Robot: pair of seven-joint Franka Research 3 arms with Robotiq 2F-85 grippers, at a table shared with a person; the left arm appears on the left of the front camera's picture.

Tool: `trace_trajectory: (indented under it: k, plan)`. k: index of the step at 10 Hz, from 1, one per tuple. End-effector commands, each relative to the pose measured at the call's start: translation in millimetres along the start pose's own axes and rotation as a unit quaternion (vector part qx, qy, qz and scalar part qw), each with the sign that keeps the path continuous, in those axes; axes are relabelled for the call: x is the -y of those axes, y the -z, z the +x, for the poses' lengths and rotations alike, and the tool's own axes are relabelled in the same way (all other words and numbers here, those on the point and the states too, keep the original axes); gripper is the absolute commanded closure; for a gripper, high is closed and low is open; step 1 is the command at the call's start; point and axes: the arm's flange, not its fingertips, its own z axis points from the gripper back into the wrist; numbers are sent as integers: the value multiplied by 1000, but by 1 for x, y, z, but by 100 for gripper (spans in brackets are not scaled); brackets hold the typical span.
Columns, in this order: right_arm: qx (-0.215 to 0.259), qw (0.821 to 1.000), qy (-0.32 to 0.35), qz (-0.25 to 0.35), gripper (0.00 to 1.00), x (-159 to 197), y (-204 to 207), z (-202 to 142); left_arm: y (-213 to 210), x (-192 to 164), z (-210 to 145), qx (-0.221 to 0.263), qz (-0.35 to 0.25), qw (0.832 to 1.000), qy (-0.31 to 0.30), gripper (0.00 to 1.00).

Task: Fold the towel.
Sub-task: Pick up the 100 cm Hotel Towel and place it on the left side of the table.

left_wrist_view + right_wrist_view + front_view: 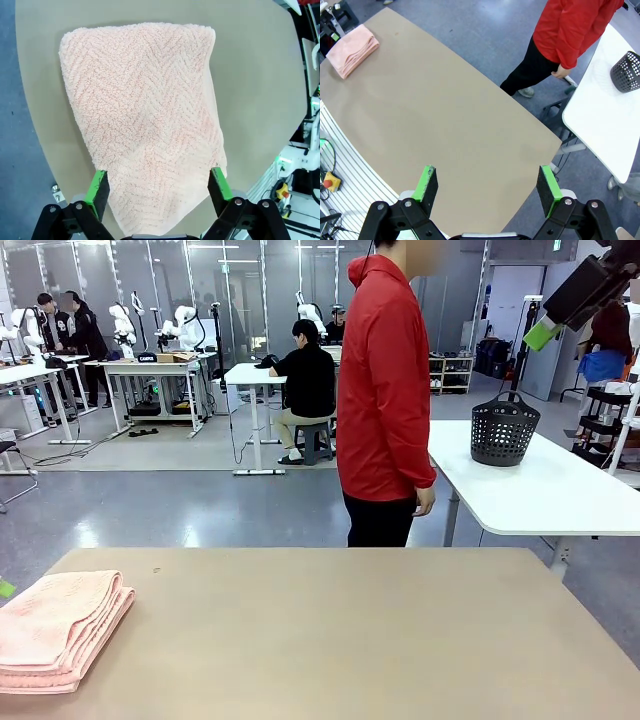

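A: Green pads stand wide apart on the left gripper point(159, 186), which hangs above the towel point(145, 120) with nothing between its fingers. The pads point(98, 185) frame the near end of the cloth but look clear of it.

B: And the right gripper point(487, 187)?

A: Spread just as wide, empty, raised high over the bare tan table point(445, 125), well apart from the towel. In the front view its green pad shows at the top right, up in the air.

B: Where does the towel sit?

A: At the robot's left near corner of the table, close to the edge. In the front view it lies as a flat stack of several layers with rounded folded edges facing the middle of the table. From the left wrist it reads as a broad, uneven shape tapering to a slanted near end, herringbone side up.

B: So how far along is the folding?

A: It looks done, or very nearly. The layers lie square on each other, no loose corner sticks out, and neither gripper holds anything. One more fold may be possible, but nothing in view demands it.

B: The person?

A: A person in a red jacket point(385, 380) stands at the far side, hand point(425, 502) hanging down, not touching the table.
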Motion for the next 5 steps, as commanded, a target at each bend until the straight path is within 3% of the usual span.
trace_trajectory:
  k: [1, 5]
  plan:
    - [-1, 1000, -6, -2, 0, 1, 0, -1, -1, -3, 2, 3, -1, 1000, 6, 0]
    - [-1, 1000, -6, -2, 0, 1, 0, -1, -1, -3, 2, 3, -1, 1000, 6, 0]
